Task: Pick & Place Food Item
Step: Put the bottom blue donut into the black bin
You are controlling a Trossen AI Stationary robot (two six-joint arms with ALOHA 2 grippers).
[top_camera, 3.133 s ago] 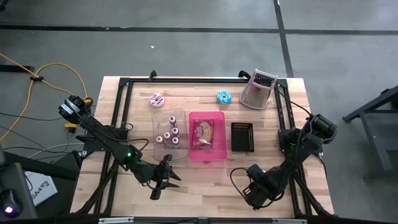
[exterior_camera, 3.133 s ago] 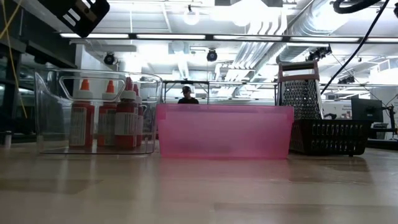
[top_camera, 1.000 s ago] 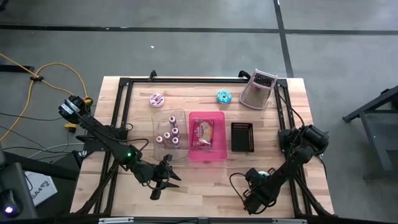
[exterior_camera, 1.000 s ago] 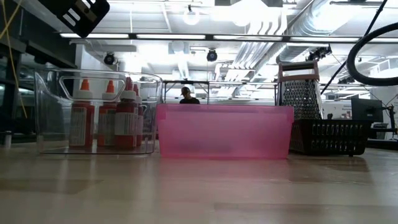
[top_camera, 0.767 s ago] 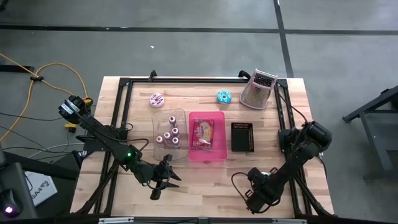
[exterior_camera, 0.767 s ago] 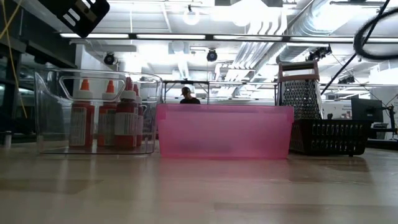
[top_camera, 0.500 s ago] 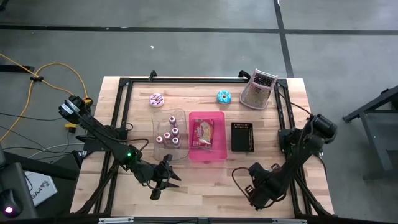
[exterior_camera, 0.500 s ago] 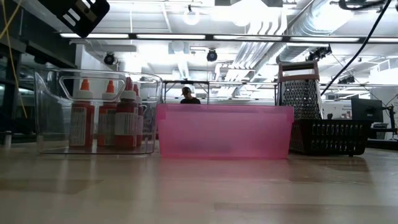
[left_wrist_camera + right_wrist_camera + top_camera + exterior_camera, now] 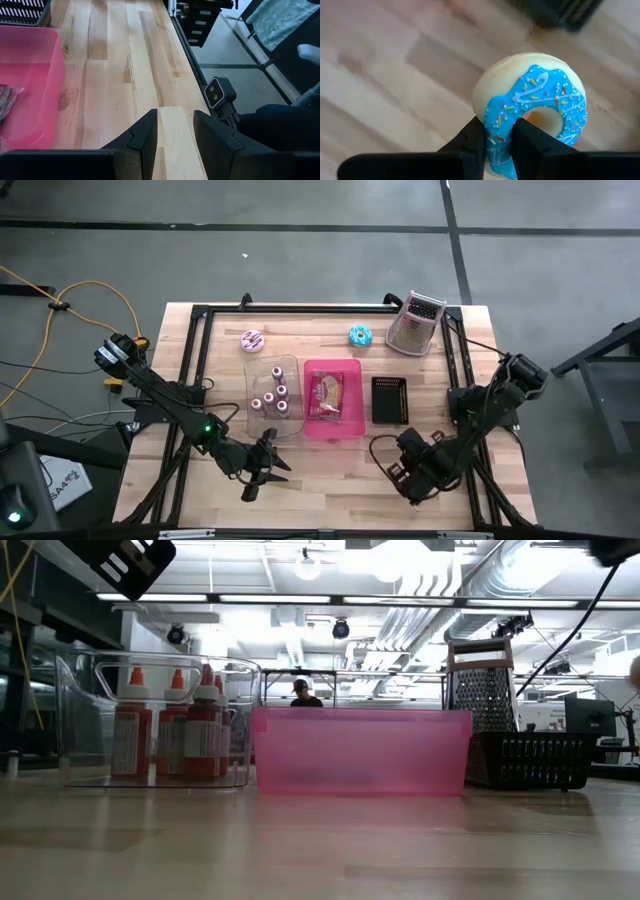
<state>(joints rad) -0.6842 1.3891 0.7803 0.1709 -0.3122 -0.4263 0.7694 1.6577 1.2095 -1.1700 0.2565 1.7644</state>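
I have the right gripper point(image 9: 499, 137) fingers clenched on a blue-iced donut point(image 9: 532, 115); placing remains; left gripper point(image 9: 175, 135) fingers parted, empty.

One camera hangs above me and looks straight down on the whole table point(image 9: 330, 470) and both my arms; another sits at tabletop height, facing level across the boards into the room; each wrist camera peers close past my own fingers; overhead, low and left wrist views share the pink bin point(image 9: 333, 423).
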